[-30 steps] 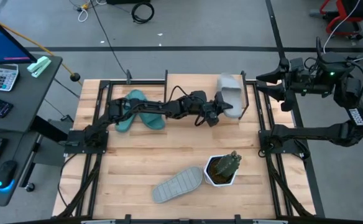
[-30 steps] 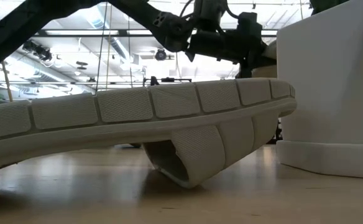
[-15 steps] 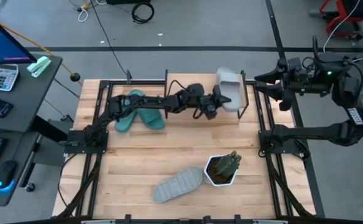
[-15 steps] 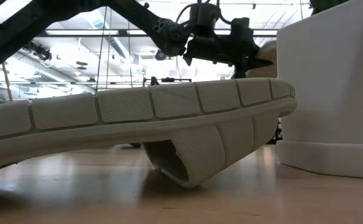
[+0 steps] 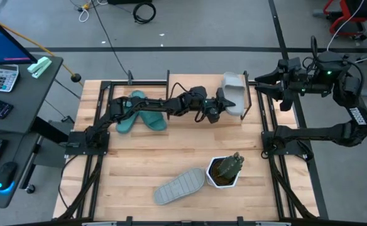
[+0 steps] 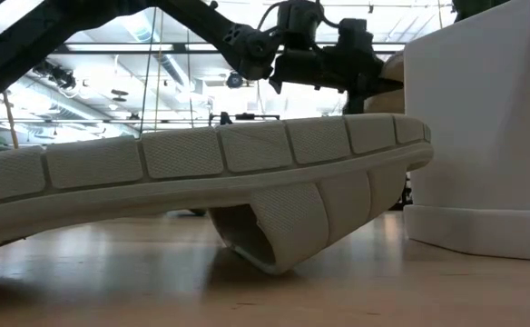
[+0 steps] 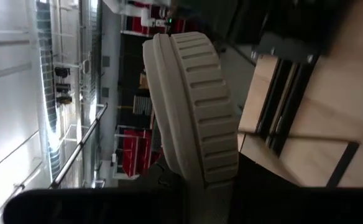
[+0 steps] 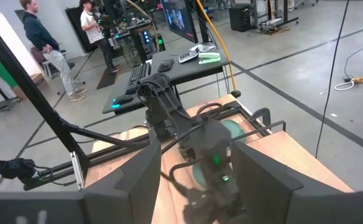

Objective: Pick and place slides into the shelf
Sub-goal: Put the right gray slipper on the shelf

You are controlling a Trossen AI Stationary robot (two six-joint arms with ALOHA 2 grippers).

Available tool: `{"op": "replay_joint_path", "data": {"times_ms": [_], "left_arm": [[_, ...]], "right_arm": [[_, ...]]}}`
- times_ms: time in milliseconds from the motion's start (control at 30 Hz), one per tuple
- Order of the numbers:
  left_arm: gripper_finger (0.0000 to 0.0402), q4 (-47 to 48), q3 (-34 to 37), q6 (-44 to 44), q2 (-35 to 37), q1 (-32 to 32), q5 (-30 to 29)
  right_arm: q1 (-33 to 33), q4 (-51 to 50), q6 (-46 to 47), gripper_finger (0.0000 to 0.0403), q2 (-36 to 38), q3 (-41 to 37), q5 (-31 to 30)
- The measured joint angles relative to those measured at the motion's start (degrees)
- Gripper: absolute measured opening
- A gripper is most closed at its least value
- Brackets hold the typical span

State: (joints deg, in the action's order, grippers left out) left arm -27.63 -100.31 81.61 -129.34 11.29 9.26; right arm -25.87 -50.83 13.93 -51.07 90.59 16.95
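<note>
My left gripper (image 5: 221,105) reaches across the far half of the table and is shut on a light grey slide (image 5: 234,94), which also fills the left wrist view (image 7: 197,106). In the low view it hangs high behind the scene (image 6: 342,65). The second grey slide (image 5: 180,186) lies sole-up near the front edge, resting on its strap (image 6: 274,227). The teal pair (image 5: 139,112) lies at the far left. The shelf is the pale board between black side frames at the middle of the far edge. My right gripper (image 5: 278,88) waits open beyond the table's right edge (image 8: 197,186). My left gripper pinches the grey slide at its near end (image 7: 197,174), one dark finger (image 7: 163,180) on either side of it. The fingers come about level from the table's left. The slide is lifted clear and held about level, its ridged sole (image 7: 209,118) down, its long axis pointing toward the far edge.
A white pot with a green plant (image 5: 225,171) stands near the front right, beside the sole-up slide; its wall fills the low view's right (image 6: 483,127). Black metal frame posts (image 5: 168,76) rise along the far edge. Bare wood lies mid-table. People stand in the room beyond (image 8: 41,43).
My left gripper has stayed about where it was, still holding the grey slide. The slide still lies about level and shows about as wide from above. The gripper has stayed shut on it.
</note>
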Motion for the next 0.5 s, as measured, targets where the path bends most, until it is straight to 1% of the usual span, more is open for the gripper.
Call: {"op": "replay_joint_path", "data": {"times_ms": [167,200,300,367,433,500], "left_arm": [[0.0066,-1.04,-0.02,-1.84,-1.13,-1.66,-0.07],[0.0066,-2.48,-0.06,-1.65,-1.75,-1.90,-0.15],[0.0066,-1.80,0.02,-1.54,-2.14,-2.21,-1.74],[0.0066,-3.57,-0.11,-0.46,-2.97,-2.18,-2.10],[0.0066,-3.32,-0.06,0.07,-3.13,-2.17,-3.80],[0.0066,-3.31,-0.02,-0.13,-3.47,-2.15,-4.26]], "right_arm": [[0.01,0.00,0.00,0.0201,0.00,0.00,0.04],[0.00,0.00,0.01,0.0201,0.00,0.00,0.04],[0.10,0.01,0.02,0.0201,0.00,0.00,0.08],[0.19,0.01,0.04,0.0201,0.00,0.00,0.09],[0.19,0.00,0.05,0.0201,0.00,0.00,0.11],[0.19,0.00,0.21,0.0201,0.00,0.00,0.25]]}}
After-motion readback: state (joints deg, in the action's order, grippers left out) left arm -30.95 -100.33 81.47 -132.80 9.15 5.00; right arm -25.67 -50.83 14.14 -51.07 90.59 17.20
